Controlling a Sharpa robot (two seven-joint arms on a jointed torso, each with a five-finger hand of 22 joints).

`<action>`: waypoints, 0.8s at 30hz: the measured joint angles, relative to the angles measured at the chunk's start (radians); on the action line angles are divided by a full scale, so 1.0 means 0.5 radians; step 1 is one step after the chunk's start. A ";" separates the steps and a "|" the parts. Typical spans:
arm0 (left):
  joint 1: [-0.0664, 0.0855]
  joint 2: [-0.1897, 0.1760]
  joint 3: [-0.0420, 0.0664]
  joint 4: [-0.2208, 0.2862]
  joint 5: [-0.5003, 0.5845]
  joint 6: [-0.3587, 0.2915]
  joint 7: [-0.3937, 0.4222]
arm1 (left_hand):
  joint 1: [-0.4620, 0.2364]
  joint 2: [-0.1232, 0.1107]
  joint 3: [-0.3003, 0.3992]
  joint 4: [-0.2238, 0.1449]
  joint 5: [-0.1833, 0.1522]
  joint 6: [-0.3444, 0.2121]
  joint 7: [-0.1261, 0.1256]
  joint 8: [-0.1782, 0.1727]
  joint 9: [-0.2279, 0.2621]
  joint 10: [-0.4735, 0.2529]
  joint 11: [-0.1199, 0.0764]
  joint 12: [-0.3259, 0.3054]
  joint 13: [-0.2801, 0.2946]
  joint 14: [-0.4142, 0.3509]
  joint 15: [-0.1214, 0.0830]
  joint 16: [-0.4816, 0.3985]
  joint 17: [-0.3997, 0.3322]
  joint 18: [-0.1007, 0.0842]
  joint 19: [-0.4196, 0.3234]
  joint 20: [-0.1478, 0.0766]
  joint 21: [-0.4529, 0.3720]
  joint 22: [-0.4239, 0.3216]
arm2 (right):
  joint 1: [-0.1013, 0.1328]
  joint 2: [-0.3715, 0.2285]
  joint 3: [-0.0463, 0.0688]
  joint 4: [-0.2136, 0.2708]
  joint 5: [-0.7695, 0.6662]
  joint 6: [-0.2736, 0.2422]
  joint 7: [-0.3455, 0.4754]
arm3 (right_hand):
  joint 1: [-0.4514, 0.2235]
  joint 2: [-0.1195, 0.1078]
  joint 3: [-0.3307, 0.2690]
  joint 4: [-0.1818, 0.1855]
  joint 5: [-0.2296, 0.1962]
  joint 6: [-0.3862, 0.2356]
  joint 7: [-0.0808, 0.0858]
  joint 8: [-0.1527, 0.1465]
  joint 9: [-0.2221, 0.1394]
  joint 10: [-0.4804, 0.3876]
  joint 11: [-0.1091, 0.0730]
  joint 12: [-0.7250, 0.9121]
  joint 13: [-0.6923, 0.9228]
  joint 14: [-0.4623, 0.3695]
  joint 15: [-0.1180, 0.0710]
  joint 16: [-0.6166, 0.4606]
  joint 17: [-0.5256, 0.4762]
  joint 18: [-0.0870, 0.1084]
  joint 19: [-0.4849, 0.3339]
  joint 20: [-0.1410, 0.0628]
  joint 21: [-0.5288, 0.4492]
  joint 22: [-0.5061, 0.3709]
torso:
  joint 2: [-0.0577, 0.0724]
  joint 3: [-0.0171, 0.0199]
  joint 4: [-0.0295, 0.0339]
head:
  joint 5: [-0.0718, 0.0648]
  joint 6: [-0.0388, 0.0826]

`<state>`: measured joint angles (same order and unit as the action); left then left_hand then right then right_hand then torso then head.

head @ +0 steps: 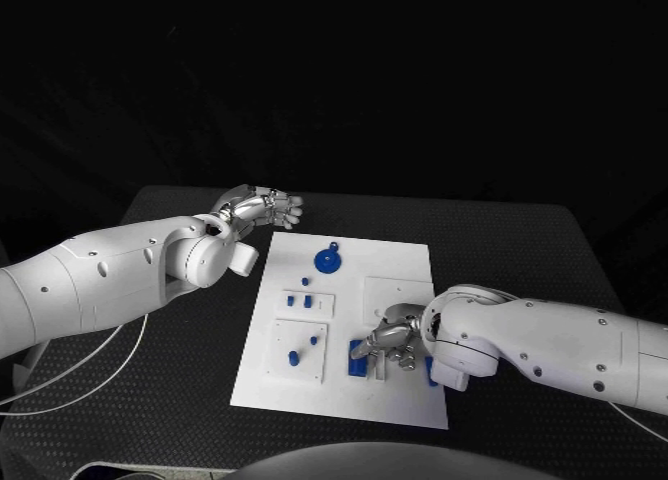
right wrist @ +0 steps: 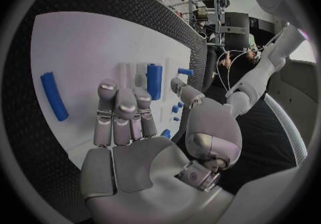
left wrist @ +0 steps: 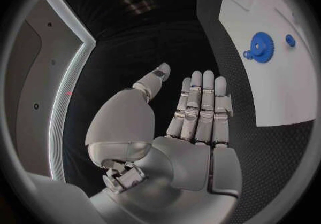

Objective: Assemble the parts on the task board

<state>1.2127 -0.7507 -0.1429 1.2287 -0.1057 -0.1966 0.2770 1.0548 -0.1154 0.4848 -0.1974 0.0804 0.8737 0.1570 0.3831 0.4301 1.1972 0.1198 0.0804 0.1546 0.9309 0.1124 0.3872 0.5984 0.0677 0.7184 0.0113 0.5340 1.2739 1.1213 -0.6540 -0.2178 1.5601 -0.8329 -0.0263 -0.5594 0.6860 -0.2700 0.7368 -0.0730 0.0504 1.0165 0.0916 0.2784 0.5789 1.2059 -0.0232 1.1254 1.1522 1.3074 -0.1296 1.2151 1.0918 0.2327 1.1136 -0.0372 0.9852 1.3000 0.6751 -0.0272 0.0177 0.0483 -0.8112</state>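
Right hand (head: 392,338) over board's (head: 392,262) near edge, fingers apart, empty, among blue parts (right wrist: 154,80). Left hand (head: 258,208) off board's far-left corner, spread, empty; gear (head: 328,262) near.

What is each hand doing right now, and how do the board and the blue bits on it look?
left hand: open, holds nothing, off the board's far left corner.
right hand: over the board's near right part, fingers apart above the blue pieces; whether it touches one I cannot tell.
task board: flat on the black table.
blue gear: lying on the board's far part.
blue bar: lying flat on the board, untouched.
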 measured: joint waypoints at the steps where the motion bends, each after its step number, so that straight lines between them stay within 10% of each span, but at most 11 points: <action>1: 0.000 0.001 0.000 -0.001 0.000 0.000 0.000 | 0.000 0.000 0.000 0.000 0.000 0.000 0.000 0.000 0.000 0.000 0.000 0.000 0.000 0.000 0.000 0.000 0.000 0.000 0.000 0.000 0.000 0.000 | -0.002 -0.010 -0.001 0.009 -0.003 -0.004 0.008 | 0.009 -0.009 -0.005 -0.005 0.000 -0.001 0.000 0.001 -0.001 0.000 0.000 0.000 0.002 -0.002 -0.002 0.000 0.000 0.004 -0.003 0.002 0.000 0.000 | 0.000 0.0000 0.000 | 0.000 0.002; 17: 0.001 0.004 -0.012 -0.021 0.000 0.000 0.003 | 0.000 0.000 0.000 0.000 0.000 0.000 0.000 0.000 -0.002 0.000 0.000 0.000 0.000 0.000 0.000 0.000 0.008 -0.011 0.007 0.007 0.000 0.005 | 0.188 -0.436 0.013 0.251 -0.097 0.000 0.024 | 0.124 0.045 -0.019 -0.031 0.000 0.039 -0.031 0.046 0.049 0.126 0.003 0.196 0.185 0.015 -0.016 0.022 0.000 0.014 0.027 -0.026 0.012 -0.011 | -0.002 0.0098 -0.019 | -0.039 0.042; 24: 0.000 0.009 -0.031 -0.016 0.000 0.001 0.003 | 0.000 0.000 0.000 0.000 0.000 0.000 0.000 0.007 -0.002 0.000 0.000 0.000 0.000 0.000 0.000 0.000 0.010 -0.012 0.007 0.007 0.000 0.005 | 0.195 -0.545 0.004 0.257 -0.180 0.073 -0.007 | 0.159 0.064 -0.019 -0.042 0.000 0.058 -0.032 0.055 0.060 0.141 0.003 0.202 0.196 0.020 -0.012 0.022 0.003 0.014 0.028 -0.026 0.012 -0.011 | -0.006 0.0157 -0.025 | -0.068 0.052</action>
<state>1.2125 -0.7463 -0.1583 1.2209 -0.1057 -0.1964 0.2787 1.0548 -0.1154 0.4848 -0.1974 0.0803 0.8737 0.1571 0.3864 0.4293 1.1971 0.1198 0.0804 0.1548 0.9309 0.1124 0.3873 0.6035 0.0619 0.7219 0.0148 0.5340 1.2763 1.2189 -0.9265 -0.2156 1.6883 -0.9231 0.0103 -0.5629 0.7655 -0.2379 0.7274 -0.0941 0.0504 1.0453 0.0754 0.3060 0.6089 1.2764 -0.0218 1.2265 1.2501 1.3173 -0.1354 1.2260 1.0932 0.2395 1.1275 -0.0502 0.9910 1.2942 0.6722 -0.0194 0.0051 0.0141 -0.7853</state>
